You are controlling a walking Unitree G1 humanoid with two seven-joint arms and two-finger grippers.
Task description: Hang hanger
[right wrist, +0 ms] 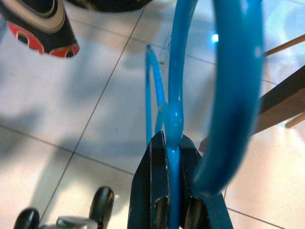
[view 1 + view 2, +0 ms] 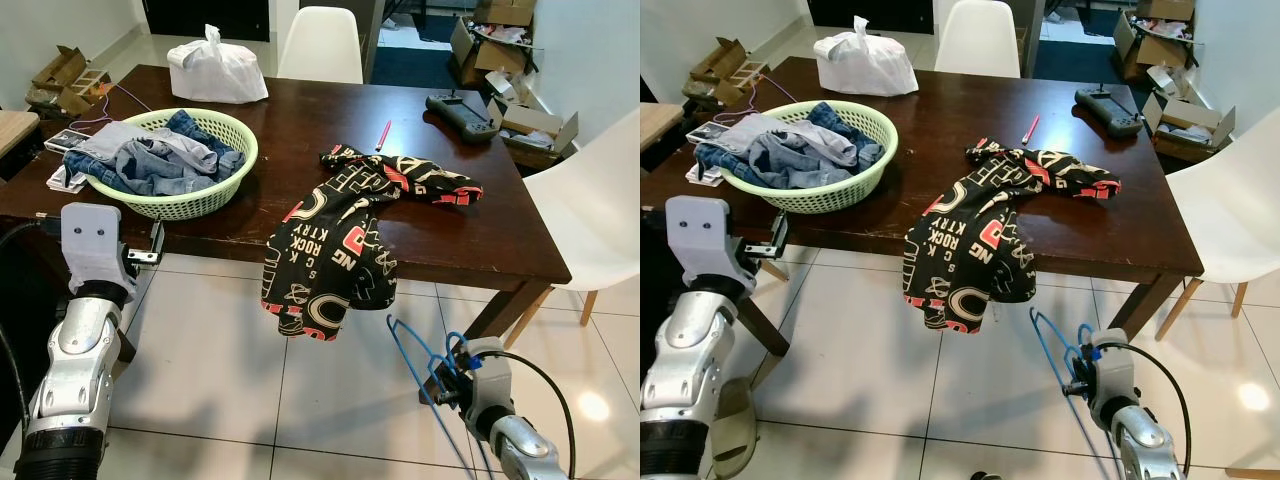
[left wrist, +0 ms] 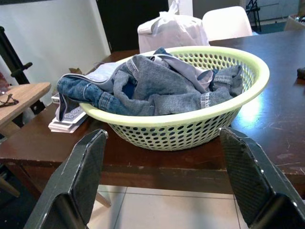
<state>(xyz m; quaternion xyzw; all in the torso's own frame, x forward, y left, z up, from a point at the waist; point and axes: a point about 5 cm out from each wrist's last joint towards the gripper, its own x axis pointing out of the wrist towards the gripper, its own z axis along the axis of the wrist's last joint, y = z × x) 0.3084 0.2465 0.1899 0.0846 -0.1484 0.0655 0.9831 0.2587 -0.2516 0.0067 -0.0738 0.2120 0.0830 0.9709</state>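
right gripper (image 1: 172,157) is clamped tight on the blue hanger (image 2: 415,350), low at 5 o'clock off the table edge. i'd keep that pinch firm and the hook upright while carrying it. left gripper (image 3: 159,181) is spread wide, holding nothing, at 8 o'clock. count: one hanger, one printed shirt (image 2: 340,240) draped at 12, one green basket (image 2: 205,190) at 10, two white chairs (image 2: 320,45).

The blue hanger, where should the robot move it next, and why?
Probably lift it toward the patterned shirt. The right gripper is shut on the blue hanger, low over the floor, while the shirt droops off the table edge just above it. The left gripper is open by the basket.
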